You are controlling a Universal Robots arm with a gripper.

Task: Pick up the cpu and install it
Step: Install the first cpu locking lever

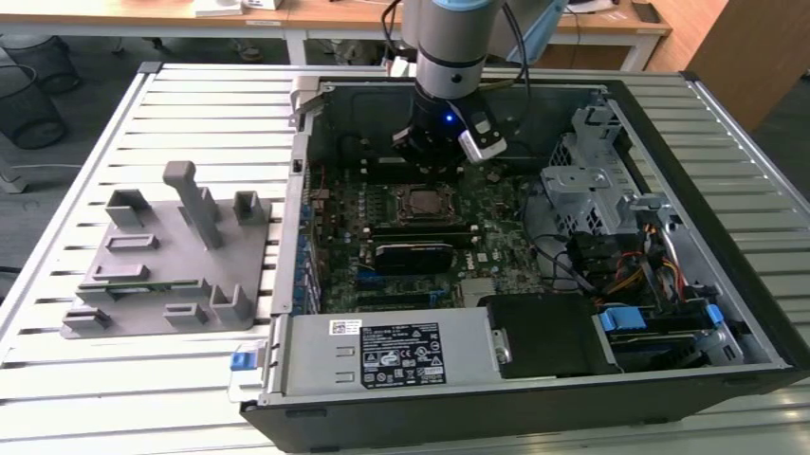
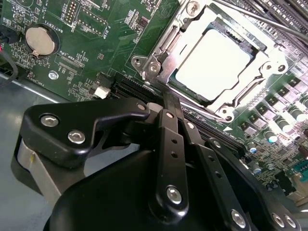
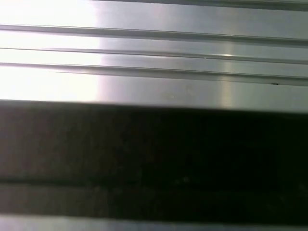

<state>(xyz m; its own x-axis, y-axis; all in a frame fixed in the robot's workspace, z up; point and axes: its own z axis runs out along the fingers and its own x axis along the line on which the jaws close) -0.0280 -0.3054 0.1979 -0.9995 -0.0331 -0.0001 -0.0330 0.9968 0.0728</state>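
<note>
The gripper (image 1: 431, 156) hangs inside the open computer case (image 1: 708, 123), low over the motherboard (image 1: 341, 223) and just on the far side of the socket (image 1: 422, 202) in the exterior view. In the second wrist view its black fingers (image 2: 169, 122) come together into one narrow tip with nothing between them, so I judge it closed and empty.

Just past that tip, the cpu (image 2: 214, 65) lies flat in the socket, its pale metal top square within the silvery frame (image 2: 159, 53) around it. It looks seated, though whether it is fully down cannot be told. The frame appears to lie around the chip, but whether it is latched is unclear.

Judging from this, the work stands near its end: the chip is placed and the tip is free of it. To do this stage well, any contact with the chip should be straight down and gentle, with no sideways drag, since a tilt could harm the socket's contacts. On the slatted table (image 1: 203, 95), well apart on the exterior view's left, the grey holder (image 1: 171, 256) stands.
</note>
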